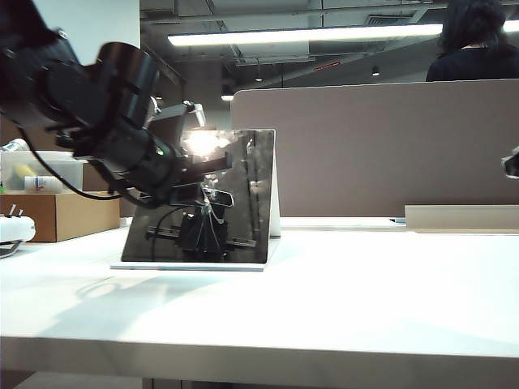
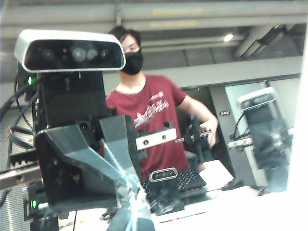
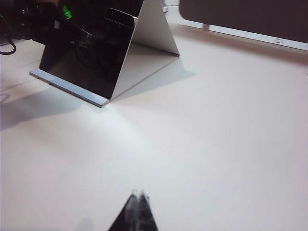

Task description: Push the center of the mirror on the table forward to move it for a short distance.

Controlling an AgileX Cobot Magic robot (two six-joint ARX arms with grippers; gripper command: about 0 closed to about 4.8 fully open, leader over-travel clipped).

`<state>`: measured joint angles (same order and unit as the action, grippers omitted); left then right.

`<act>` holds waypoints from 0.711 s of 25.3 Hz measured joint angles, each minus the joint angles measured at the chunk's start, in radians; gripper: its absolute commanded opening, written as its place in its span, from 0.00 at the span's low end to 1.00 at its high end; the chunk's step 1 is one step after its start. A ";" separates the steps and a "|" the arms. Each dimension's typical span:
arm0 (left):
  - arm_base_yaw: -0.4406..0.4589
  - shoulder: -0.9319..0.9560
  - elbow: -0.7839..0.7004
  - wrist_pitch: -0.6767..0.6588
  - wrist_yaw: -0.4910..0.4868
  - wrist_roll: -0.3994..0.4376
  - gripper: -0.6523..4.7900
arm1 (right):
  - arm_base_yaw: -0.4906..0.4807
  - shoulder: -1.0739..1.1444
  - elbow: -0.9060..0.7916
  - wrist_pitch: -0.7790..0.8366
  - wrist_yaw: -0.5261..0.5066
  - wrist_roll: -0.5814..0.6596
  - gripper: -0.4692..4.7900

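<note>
The mirror (image 1: 243,219) stands on its white folding back stand at the left middle of the table (image 1: 340,292), its dark face leaning back. My left gripper (image 1: 211,193) reaches in from the left, and its tips rest against the middle of the glass. In the left wrist view the mirror (image 2: 226,57) fills the frame with reflections. There the left gripper (image 2: 131,215) is shut and meets its own reflection. My right gripper (image 3: 138,195) is shut on nothing and hovers over bare table (image 3: 216,144), well apart from the mirror (image 3: 91,62). It shows at the right edge of the exterior view (image 1: 511,164).
A brown desk partition (image 1: 389,146) runs behind the mirror, and a person (image 1: 474,40) sits beyond it. A cardboard box (image 1: 69,215) with a clear container (image 1: 40,170) on top stands at the far left. A white device (image 1: 15,229) lies beside the box.
</note>
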<state>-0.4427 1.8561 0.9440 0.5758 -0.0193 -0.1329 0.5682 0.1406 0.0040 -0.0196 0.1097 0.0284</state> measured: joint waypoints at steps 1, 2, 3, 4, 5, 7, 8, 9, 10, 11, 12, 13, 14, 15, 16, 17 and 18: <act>0.000 0.023 0.028 0.001 0.000 0.002 0.11 | -0.019 0.000 0.000 0.000 0.000 0.000 0.08; 0.001 0.071 0.088 0.004 -0.002 0.002 0.11 | -0.045 0.000 0.000 0.000 0.000 0.000 0.08; 0.001 0.097 0.121 0.004 -0.003 0.002 0.11 | -0.059 0.000 0.000 0.000 0.000 0.000 0.08; 0.004 0.134 0.172 0.004 -0.007 0.003 0.11 | -0.091 -0.001 0.000 0.000 0.000 0.000 0.08; 0.006 0.164 0.214 0.004 -0.008 0.003 0.11 | -0.108 -0.001 0.000 0.000 0.000 0.000 0.08; 0.010 0.222 0.300 0.006 -0.011 0.003 0.11 | -0.147 -0.001 0.000 0.000 0.001 0.000 0.08; 0.012 0.272 0.373 0.008 -0.017 0.006 0.11 | -0.167 -0.001 0.000 0.000 0.001 0.000 0.08; 0.015 0.298 0.412 0.007 -0.019 0.006 0.11 | -0.177 -0.001 0.000 0.000 0.001 0.000 0.08; 0.023 0.340 0.471 0.008 -0.018 0.008 0.11 | -0.192 -0.002 0.000 0.000 0.001 0.000 0.08; 0.028 0.370 0.513 0.007 -0.021 0.010 0.11 | -0.202 -0.002 0.000 0.000 0.000 0.000 0.08; 0.036 0.415 0.582 0.001 -0.019 0.010 0.11 | -0.218 -0.002 0.000 0.000 0.001 0.000 0.08; 0.040 0.446 0.630 -0.007 -0.020 0.011 0.11 | -0.231 -0.002 0.000 0.000 0.001 0.000 0.08; 0.048 0.490 0.703 -0.026 -0.018 0.016 0.11 | -0.249 -0.002 0.000 0.000 0.000 0.000 0.08; 0.051 0.512 0.747 -0.047 -0.018 0.022 0.11 | -0.260 -0.002 0.000 0.000 0.001 0.000 0.08; 0.059 0.551 0.821 -0.074 -0.017 0.032 0.11 | -0.275 -0.002 0.000 0.000 0.000 0.000 0.08; 0.061 0.568 0.853 -0.083 -0.017 0.037 0.11 | -0.283 -0.002 0.000 0.000 0.001 0.000 0.08; 0.071 0.587 0.887 -0.095 -0.016 0.042 0.11 | -0.292 -0.002 0.000 0.000 0.000 0.000 0.08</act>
<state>-0.3714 2.4435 1.8313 0.4809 -0.0357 -0.0906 0.2760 0.1390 0.0036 -0.0193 0.1101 0.0288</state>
